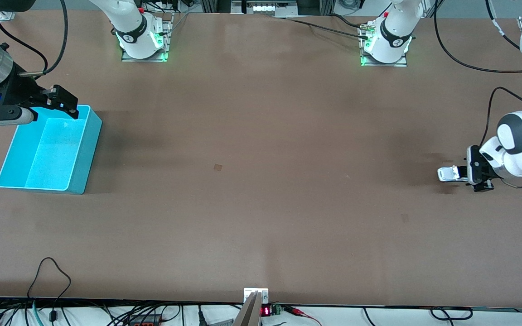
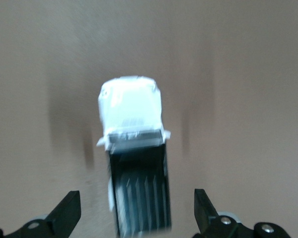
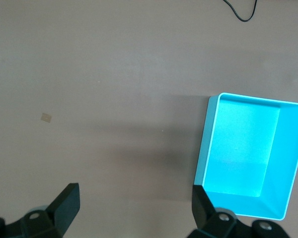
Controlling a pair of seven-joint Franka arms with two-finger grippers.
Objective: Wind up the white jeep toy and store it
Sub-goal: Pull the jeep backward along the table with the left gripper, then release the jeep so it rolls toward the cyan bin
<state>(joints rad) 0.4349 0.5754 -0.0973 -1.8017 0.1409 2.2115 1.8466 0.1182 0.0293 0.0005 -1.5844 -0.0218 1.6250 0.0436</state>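
White jeep toy (image 1: 452, 174) sits on the table (image 1: 261, 181) at the left arm's end, well apart from the turquoise bin (image 1: 79, 154). Left gripper (image 1: 479, 174) is spread wide around its black rear, pads clear; wheels too blurred to make out. Right gripper (image 1: 64, 102) waits, wide open and empty, over the bin's rim.

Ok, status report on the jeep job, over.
Left gripper open, straddling the white jeep toy on the table at its end. Right gripper open over the turquoise bin. Bin holds nothing. Nothing between them.
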